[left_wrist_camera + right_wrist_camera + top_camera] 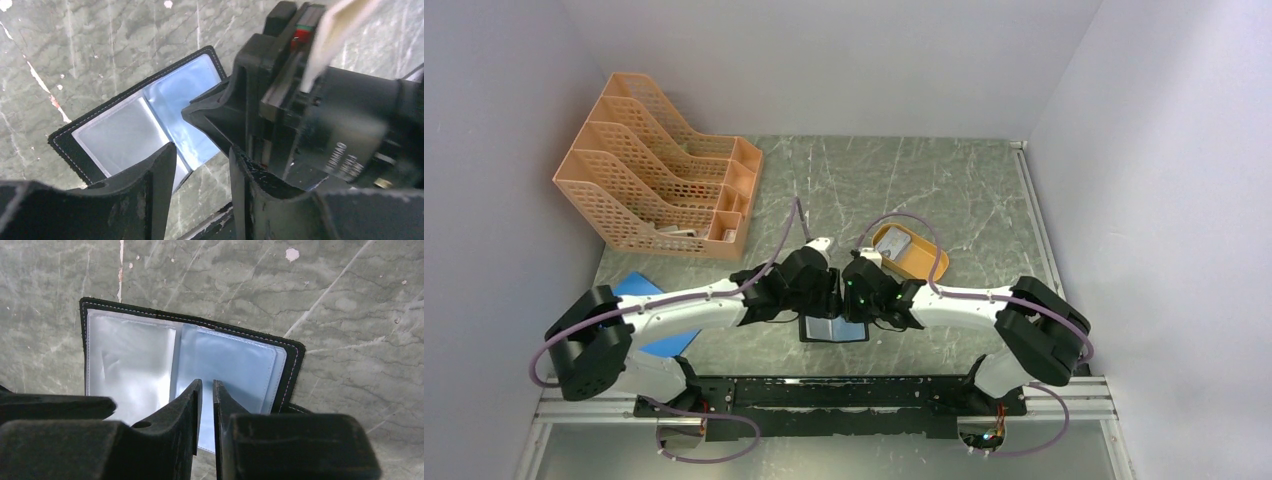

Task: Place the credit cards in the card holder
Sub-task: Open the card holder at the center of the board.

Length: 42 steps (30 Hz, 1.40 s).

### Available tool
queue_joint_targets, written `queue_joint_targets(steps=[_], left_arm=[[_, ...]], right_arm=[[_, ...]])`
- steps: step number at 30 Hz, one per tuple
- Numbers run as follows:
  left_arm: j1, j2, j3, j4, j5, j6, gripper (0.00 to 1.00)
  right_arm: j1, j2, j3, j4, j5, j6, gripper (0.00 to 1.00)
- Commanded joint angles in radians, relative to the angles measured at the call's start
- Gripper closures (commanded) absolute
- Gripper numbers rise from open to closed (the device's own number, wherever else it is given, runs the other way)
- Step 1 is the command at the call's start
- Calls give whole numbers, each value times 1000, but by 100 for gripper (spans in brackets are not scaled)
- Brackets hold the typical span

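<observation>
Left gripper (202,150) jaws apart on nothing, right gripper (205,385) jaws all but together over one clear pocket — card holder (135,355) spread open on worktop (350,300), pockets seemingly empty, credit cards (895,243) apparently in orange tray (934,262) — insertion not begun.

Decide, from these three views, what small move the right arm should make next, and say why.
Probably keep the right gripper low at the card holder and work on its clear pocket, while a pale card lies in the orange tray. Both clear pockets look empty, neither gripper visibly holds a card, and the open left gripper hovers beside the holder.
</observation>
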Motion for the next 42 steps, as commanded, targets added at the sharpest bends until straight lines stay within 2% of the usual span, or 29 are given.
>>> queue_joint_targets(steps=[1,5,13,21,25,34,42], left_arm=[[-19,72,30,-24,-43,-18,54],[-26,104,38,-84,-120,-18,52],[-31,177,61,-142,-200,-14,33],[-50,273,107,-199,-272,-15,29],[-57,286,110,-211,-290,-21,32],[-58,262,80,-221,-310,-26,52],[-57,277,64,-234,-318,-30,62]], right_arm=[[-2,6,-46,-33,18,9,82],[-3,-11,-63,-33,22,13,82],[-2,-16,-68,-27,26,12,81],[-2,-27,-69,-35,31,6,81],[-2,-33,-71,-35,30,3,81],[-2,-39,-84,-26,32,6,81],[-3,-46,-91,-24,33,9,81]])
